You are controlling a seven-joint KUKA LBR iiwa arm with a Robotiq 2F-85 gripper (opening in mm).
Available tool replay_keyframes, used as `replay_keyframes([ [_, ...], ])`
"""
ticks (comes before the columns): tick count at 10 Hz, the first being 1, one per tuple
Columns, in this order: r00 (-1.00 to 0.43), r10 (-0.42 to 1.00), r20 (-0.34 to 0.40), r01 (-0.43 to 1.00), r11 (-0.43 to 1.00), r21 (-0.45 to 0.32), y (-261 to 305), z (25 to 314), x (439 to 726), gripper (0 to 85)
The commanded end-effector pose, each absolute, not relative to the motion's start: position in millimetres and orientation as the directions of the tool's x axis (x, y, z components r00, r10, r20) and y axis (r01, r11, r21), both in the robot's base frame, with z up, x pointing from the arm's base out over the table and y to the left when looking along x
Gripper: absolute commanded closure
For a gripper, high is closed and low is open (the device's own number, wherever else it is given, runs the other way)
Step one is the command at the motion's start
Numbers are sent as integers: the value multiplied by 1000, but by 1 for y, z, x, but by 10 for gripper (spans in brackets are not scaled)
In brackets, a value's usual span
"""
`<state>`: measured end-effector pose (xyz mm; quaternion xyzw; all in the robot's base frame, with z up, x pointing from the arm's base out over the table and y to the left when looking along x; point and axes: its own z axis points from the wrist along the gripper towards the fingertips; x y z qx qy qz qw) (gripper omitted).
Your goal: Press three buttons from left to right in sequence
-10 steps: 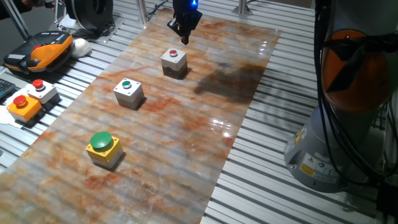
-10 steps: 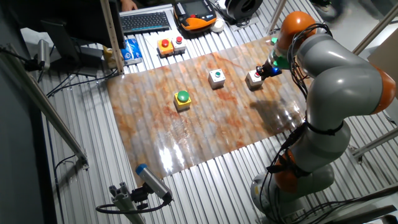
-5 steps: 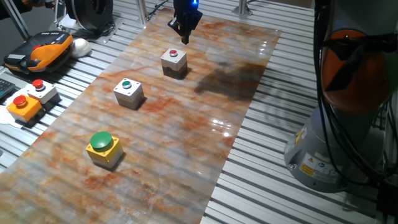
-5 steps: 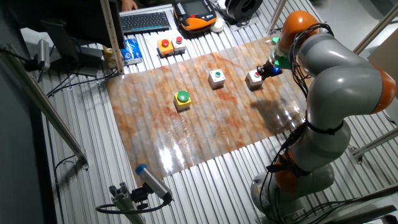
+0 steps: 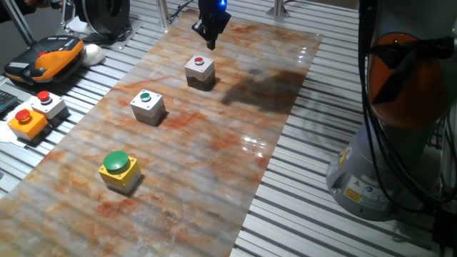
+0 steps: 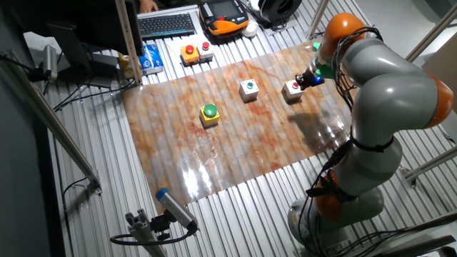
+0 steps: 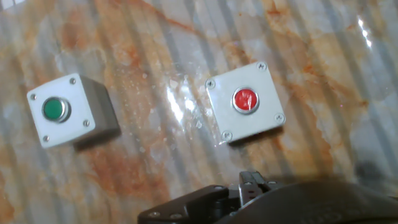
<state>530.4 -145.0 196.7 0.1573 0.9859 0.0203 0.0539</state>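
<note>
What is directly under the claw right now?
The claw hangs above the marbled board, just beyond the light grey box with the red button. The hand view shows that box ahead of the fingers; the spot beneath them is hidden.

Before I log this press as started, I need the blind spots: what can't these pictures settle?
- Contact with the red button box: no view shows it.
- Yellow box with green dome: outside the hand view.
</note>
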Motion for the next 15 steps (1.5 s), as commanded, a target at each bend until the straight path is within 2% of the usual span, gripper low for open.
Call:
replay_keyframes([
  [1, -946, 309, -96, 304, 951, 59, -149, 198, 537, 850],
  [5, -950, 304, -75, 299, 952, 66, -157, 196, 566, 850],
  [9, -958, 276, -74, 271, 960, 68, -163, 196, 582, 850],
  [11, -951, 293, -97, 290, 956, 40, -161, 196, 585, 510],
  [15, -945, 305, -114, 306, 952, 11, -159, 189, 591, 510],
])
